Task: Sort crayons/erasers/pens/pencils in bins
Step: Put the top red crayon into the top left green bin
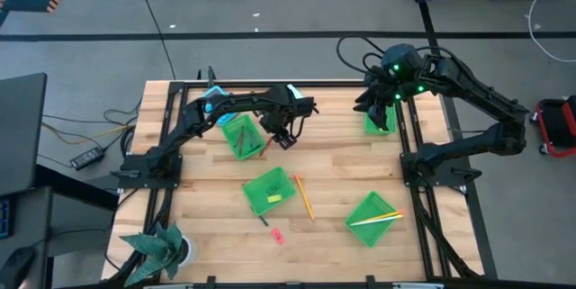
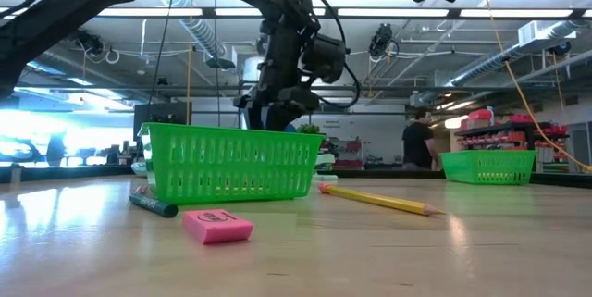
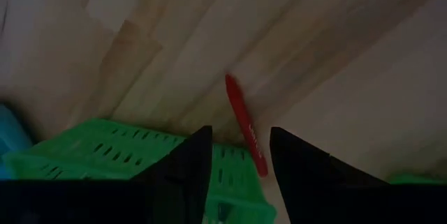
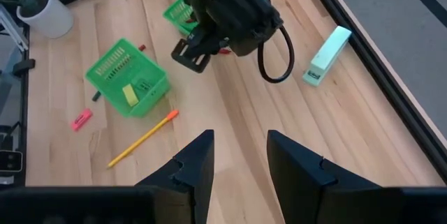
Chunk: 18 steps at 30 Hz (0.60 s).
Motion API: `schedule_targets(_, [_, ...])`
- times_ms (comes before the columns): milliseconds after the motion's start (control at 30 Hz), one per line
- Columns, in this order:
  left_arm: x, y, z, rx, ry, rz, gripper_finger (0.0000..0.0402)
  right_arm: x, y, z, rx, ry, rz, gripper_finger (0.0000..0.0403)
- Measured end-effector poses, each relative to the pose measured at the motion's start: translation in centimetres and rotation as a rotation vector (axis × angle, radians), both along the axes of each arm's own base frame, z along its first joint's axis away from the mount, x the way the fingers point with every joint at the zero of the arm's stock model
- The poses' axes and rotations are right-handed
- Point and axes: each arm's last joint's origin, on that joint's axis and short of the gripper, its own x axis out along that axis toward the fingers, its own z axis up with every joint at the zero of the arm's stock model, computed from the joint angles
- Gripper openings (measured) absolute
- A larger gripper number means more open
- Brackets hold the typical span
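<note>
We are looking over the table [image 1: 342, 167], a pale wood top carrying four green bins; the left arm is reaching across its far half and the right arm is waiting high above the far right corner.

The bins: one at far left [image 1: 241, 135] holding dark sticks, one in the middle [image 1: 269, 190] with a yellow eraser inside, one at near right [image 1: 373, 219] holding pencils, one at far right [image 1: 379, 120] under the right arm.

The left gripper [image 1: 286, 136] is hovering just beside the far-left bin, jaws parted and holding nothing; the right gripper [image 4: 239, 155] is also standing open and empty.

Smaller things: a loose pencil [image 1: 303, 197] is lying beside the middle bin; a pink eraser [image 1: 278, 235] and a short dark crayon [image 2: 153, 206] are lying near the front edge.

Smallest, and the likely target: a red crayon [image 3: 244, 123] is lying flat on the wood, one end touching the far-left bin's wall, showing between the left jaws in the wrist view.

Risks, as we are judging them: the crayon is thin and round, so closing off-centre could roll it away; descending so near the wall could catch a finger on the rim and shove or tip the bin; a shallow grip could drop it short.
</note>
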Motion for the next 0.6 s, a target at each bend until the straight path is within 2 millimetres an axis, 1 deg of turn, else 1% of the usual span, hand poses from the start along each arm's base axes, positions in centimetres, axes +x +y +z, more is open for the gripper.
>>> schedule_targets(267, [0.1, 0.6, -1.5, -0.011, 0.031, 0.0, 0.0157, 0.0, 0.0, 0.0, 0.008, -0.001, -0.015, 0.0138])
schedule_targets(500, [0.3, 0.6, -2.7, -0.027, 0.056, -0.034, 0.0154, 0.0, -0.1, 0.0, 0.001, 0.002, -0.036, 0.0138])
schedule_targets(600, [0.4, 0.6, -2.8, -0.029, 0.053, -0.041, 0.0151, 0.0, -0.1, 0.0, 0.003, 0.002, -0.038, 0.0138])
